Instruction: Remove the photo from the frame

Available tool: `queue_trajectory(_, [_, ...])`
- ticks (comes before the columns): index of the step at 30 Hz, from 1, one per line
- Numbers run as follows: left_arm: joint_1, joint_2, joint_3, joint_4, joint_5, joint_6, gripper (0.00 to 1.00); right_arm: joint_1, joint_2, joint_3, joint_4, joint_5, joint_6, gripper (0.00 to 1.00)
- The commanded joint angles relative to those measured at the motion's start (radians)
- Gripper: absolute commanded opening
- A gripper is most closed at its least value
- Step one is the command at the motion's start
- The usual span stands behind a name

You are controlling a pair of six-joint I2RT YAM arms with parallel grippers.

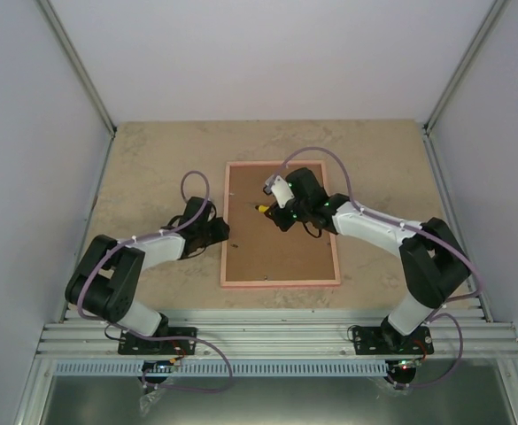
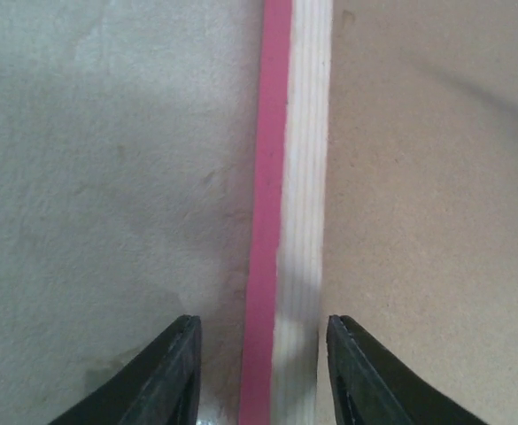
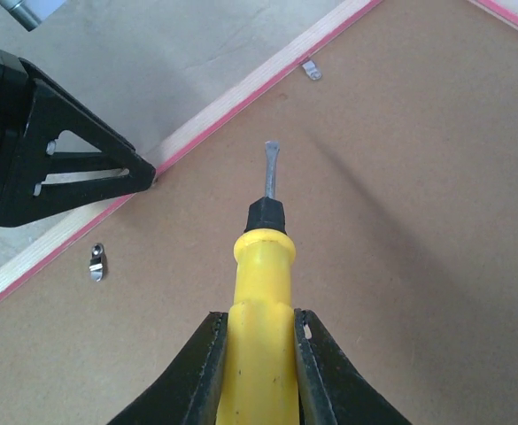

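The frame (image 1: 276, 257) is laid face down near the middle of the counter (image 1: 152, 159), so that only its brown backing board (image 3: 400, 221) and thin pink edge are shown. The photo is hidden beneath that board and cannot be seen. A yellow-handled screwdriver (image 3: 260, 266) is gripped firmly in the right hand (image 3: 260, 319), with its flat blade held over bare board, between a metal tab (image 3: 96, 262) and a second tab (image 3: 310, 71) and apart from both. The left rail (image 2: 285, 177) is straddled by the left hand (image 2: 260, 328), whose jaws stand apart on either side with a gap showing, so the rail is judged not to be clamped. From here the main risk is that the frame would be pushed across the counter once a tab is levered, since nothing is seen pinning it down. The small tab could also be missed by the blade, and the fibreboard would then be gouged. If the blade were driven under the board too steeply, the photo below could be creased or scratched. The screwdriver might be twisted in the grip by side load.
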Motion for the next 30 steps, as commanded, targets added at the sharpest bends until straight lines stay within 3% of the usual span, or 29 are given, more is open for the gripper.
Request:
queue_trajectory(1, [0.001, 0.023, 0.061, -0.113, -0.079, -0.008, 0.45, -0.013, 0.030, 0.045, 0.073, -0.036, -0.006, 0.00])
queue_trajectory(7, [0.025, 0.108, 0.162, -0.120, -0.095, 0.008, 0.52, -0.032, 0.082, 0.079, 0.099, -0.039, -0.015, 0.01])
queue_trajectory(16, [0.048, 0.219, 0.269, -0.127, -0.079, 0.041, 0.50, -0.046, 0.194, 0.165, 0.123, -0.061, -0.016, 0.00])
queue_trajectory(22, [0.060, 0.288, 0.329, -0.130, -0.050, 0.060, 0.41, -0.052, 0.273, 0.230, 0.128, -0.076, -0.016, 0.00])
queue_trajectory(30, [0.062, 0.309, 0.329, -0.118, -0.011, 0.085, 0.19, -0.052, 0.333, 0.266, 0.121, -0.103, -0.016, 0.00])
